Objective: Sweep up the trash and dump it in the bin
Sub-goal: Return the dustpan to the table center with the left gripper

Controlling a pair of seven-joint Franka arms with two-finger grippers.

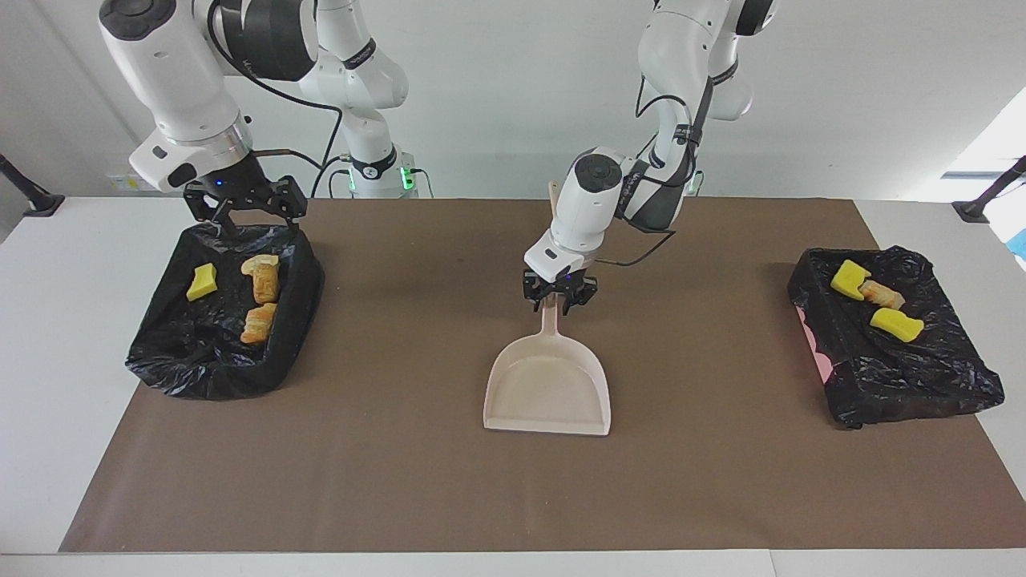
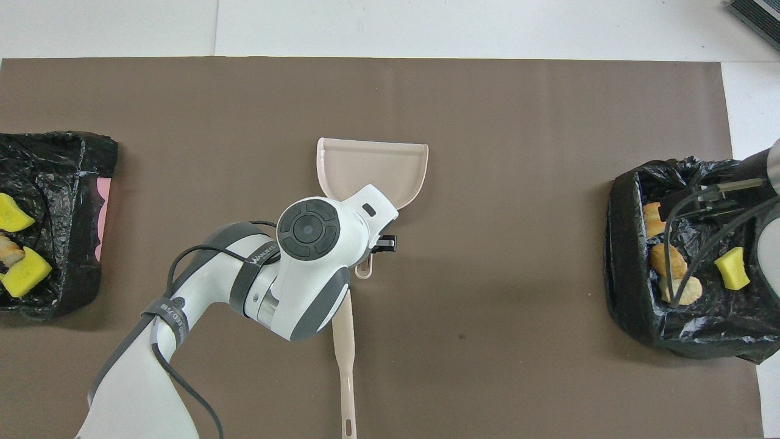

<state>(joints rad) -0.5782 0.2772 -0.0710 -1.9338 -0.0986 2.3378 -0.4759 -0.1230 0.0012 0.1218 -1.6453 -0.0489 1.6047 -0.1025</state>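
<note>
Since the left gripper (image 1: 559,294) sits right at the top of the dustpan (image 1: 547,394) handle (image 1: 549,322) with its jaws spread to either side of it and not pinching it, the step in hand looks like letting go and backing off. To do it well: keep the jaws apart and rise straight up, so no fingertip snags the handle and drags the pan. Any sideways move should wait until the tips are clear above it.

The dustpan lies flat mid-mat and looks empty, its mouth pointing away from the robots. The brush (image 2: 346,360) lies on the mat nearer the robots than the dustpan, roughly in line with its handle.

The right gripper (image 1: 243,210) hangs with its jaws spread over the black-lined bin (image 1: 160,365), well apart from the dustpan toward the right arm's end; that arm seems to be waiting.

The trash is all binned, by my count:
- In that bin: a yellow sponge piece (image 1: 202,282) and three tan bread chunks (image 2: 667,260).
- In the second black-lined bin (image 1: 922,389), well apart from the dustpan toward the left arm's end: two yellow pieces (image 1: 896,324) and one bread chunk (image 1: 882,296).

The lumps are small, soft-looking and irregular. None show on the mat (image 1: 385,473) around the dustpan, so the task looks about finished.
</note>
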